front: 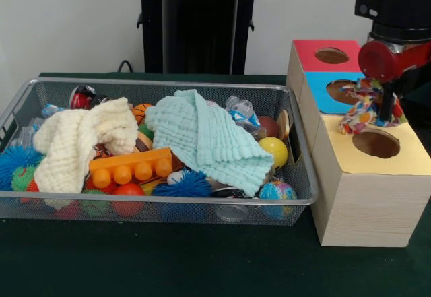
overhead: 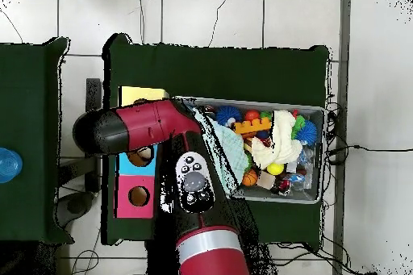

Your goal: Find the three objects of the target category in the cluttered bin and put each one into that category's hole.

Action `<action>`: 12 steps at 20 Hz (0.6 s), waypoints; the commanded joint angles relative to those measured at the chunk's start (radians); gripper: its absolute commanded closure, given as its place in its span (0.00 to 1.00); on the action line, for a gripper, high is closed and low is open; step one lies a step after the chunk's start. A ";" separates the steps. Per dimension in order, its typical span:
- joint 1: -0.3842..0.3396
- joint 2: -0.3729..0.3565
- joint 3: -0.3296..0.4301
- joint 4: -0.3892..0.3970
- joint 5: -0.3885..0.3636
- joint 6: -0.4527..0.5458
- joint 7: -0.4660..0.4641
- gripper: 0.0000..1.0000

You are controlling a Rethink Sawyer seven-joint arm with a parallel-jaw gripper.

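Note:
My gripper (front: pixel 381 112) hangs over the wooden sorting box (front: pixel 367 199) at the right, shut on a multicoloured patterned cloth (front: pixel 363 107). The cloth dangles just above the far left rim of the hole in the yellow section (front: pixel 376 143). Behind it lie the blue section's hole (front: pixel 342 92) and the red section's hole (front: pixel 331 56). In the wire bin (front: pixel 155 209), a cream cloth (front: pixel 81 142) and a mint cloth (front: pixel 202 139) lie on top of the clutter. In the overhead view the arm (overhead: pixel 149 125) hides the gripper and the held cloth.
The bin also holds an orange toy brick (front: pixel 131 166), spiky blue balls (front: pixel 183 186), a yellow ball (front: pixel 274 150), a globe ball (front: pixel 277 192), a plastic bottle (front: pixel 241 112) and a can (front: pixel 82 97). The dark green table cover (front: pixel 202 263) lies under everything.

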 commanded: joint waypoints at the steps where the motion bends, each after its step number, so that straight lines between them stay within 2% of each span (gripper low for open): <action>1: 0.037 0.094 -0.017 -0.085 0.061 -0.078 0.290 1.00; 12: 0.052 0.168 -0.047 -0.148 0.091 -0.154 0.245 1.00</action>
